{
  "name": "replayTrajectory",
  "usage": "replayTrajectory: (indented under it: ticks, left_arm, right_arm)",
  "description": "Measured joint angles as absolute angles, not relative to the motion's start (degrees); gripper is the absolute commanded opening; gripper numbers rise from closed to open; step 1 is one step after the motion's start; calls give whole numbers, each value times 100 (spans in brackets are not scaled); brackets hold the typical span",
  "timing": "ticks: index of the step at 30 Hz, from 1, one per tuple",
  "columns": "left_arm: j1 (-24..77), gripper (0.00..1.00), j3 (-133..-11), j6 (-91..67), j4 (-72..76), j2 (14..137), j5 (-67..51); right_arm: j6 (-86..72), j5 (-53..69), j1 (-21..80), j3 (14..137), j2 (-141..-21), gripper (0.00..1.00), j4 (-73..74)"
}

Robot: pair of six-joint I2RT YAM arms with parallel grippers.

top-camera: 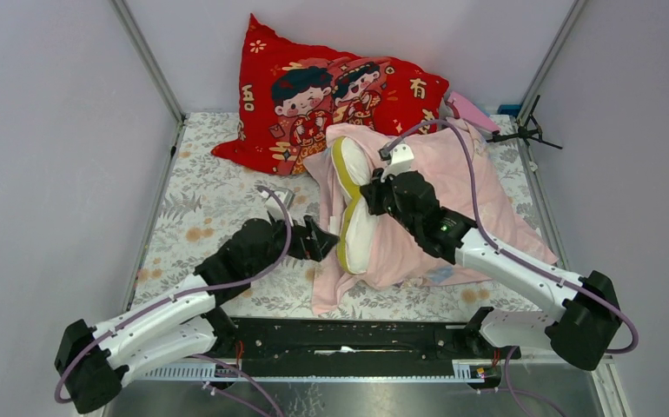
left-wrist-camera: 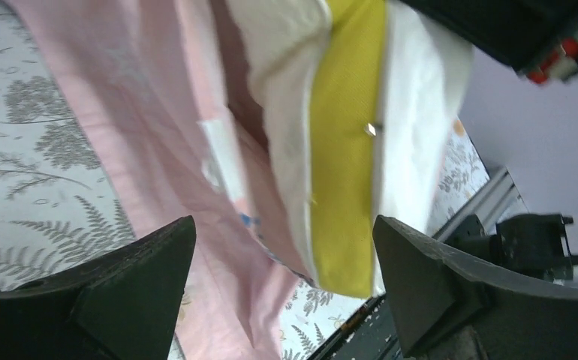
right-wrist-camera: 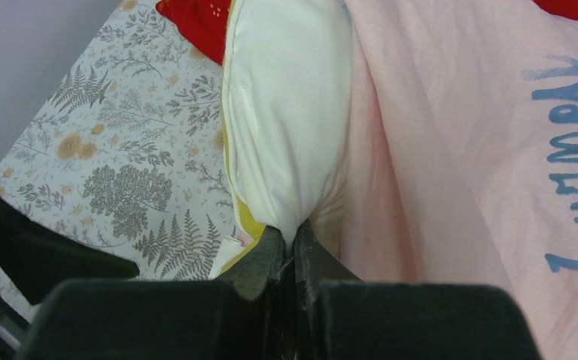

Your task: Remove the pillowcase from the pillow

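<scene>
Looking at a plump cream pillow with a yellow band along its edge, stood up on edge in the middle of the flowery counter and poking out of the open left end of the pink pillowcase. Can see the pillowcase bunched over the pillow's right side and spread flat on the counter toward the right arm, plus a flap trailing down toward the near edge. Got the right tool stretched in from the right and clamped tight on the pillow's exposed rim; on its wrist cam, seeing the fingertips squeezed together with white fabric puckered right into them and pink cloth lying just beside, on the right. Spotting some blue handwriting-style print on that pink cloth too. Got the left tool parked just left of the pillow, well above the counter, jaws spread wide and gripping nothing; on its own cam, seeing the yellow band and a fold of pillowcase framed between the two fingers, apparently touching neither. Also got a big red cushion with a cartoon couple propped against the back wall, right behind the pillowcase
</scene>
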State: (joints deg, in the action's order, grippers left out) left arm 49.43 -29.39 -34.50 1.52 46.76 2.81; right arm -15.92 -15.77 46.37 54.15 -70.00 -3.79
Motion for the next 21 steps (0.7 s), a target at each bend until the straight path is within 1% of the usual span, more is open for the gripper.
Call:
replayTrajectory:
  ticks: [3, 9, 17, 21]
  left_arm:
    - [4421, 99, -3030, -3511, 12, 4751, -40]
    - [3892, 99, -3157, -3686, -95, 4849, -272]
    - [3739, 99, -3232, -4108, -16, 4943, -163]
    - [3739, 99, -3557, -4152, 82, 5570, -475]
  right_arm:
    - [-1682, -1474, 4637, 5297, -6956, 1, -384]
    - [-1815, -1286, 4637, 5103, -6869, 2, -425]
    - [-1911, -1219, 4637, 4976, -6799, 3, -425]
    - [-1933, -1131, 4637, 4974, -6799, 3, -425]
